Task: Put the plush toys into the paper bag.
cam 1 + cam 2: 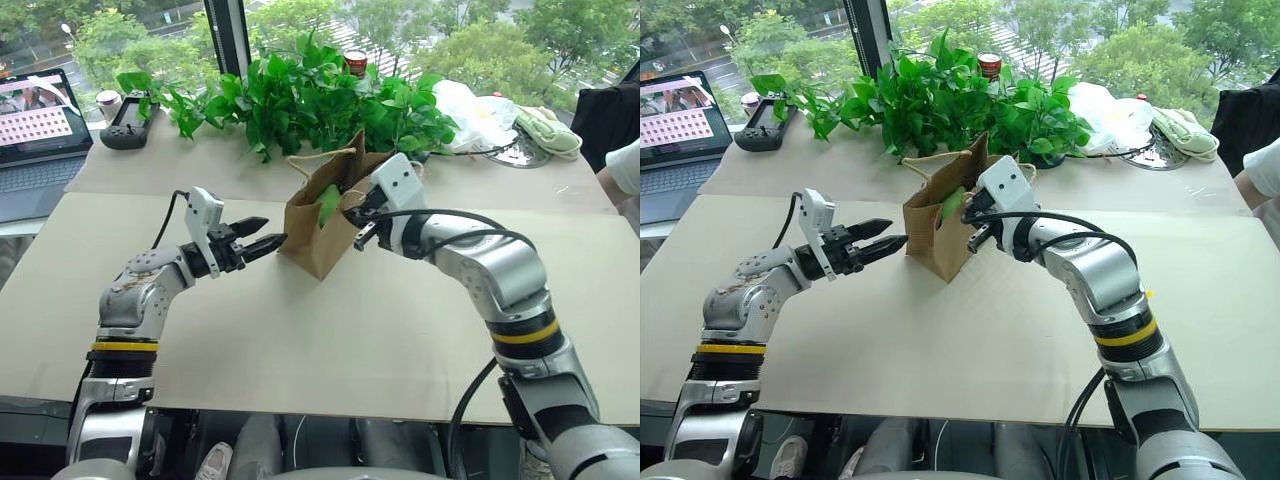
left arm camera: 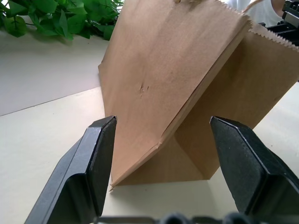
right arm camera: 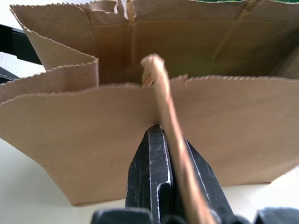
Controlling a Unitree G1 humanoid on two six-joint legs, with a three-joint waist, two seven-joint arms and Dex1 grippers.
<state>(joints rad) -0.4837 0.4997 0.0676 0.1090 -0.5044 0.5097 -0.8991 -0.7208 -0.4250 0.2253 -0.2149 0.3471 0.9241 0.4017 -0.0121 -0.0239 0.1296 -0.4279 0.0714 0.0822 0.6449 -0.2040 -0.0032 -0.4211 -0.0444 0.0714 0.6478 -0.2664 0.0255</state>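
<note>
The brown paper bag [image 1: 315, 245] stands upright at the middle of the table with its mouth open. My left gripper [image 1: 272, 232] is open at the bag's left side, its black fingers [image 2: 96, 158] either side of the bag's lower corner [image 2: 163, 70] and apart from it. My right gripper [image 1: 358, 225] is shut against the outside of the bag's right wall [image 3: 93, 140], just under the rim. A tan cord handle [image 3: 163, 102] lies along its fingers; whether it is pinched I cannot tell. A bright green patch [image 1: 328, 203] shows at the bag's mouth; plush toy or leaf, I cannot tell.
Leafy green plants [image 1: 310, 95] stand right behind the bag. A laptop [image 1: 40, 125] and a black controller [image 1: 128, 125] sit at the back left. At the back right lie a white plastic bag [image 1: 470, 115] and a pale green cloth [image 1: 545, 130]. A person's arm [image 1: 620, 175] is at the right edge.
</note>
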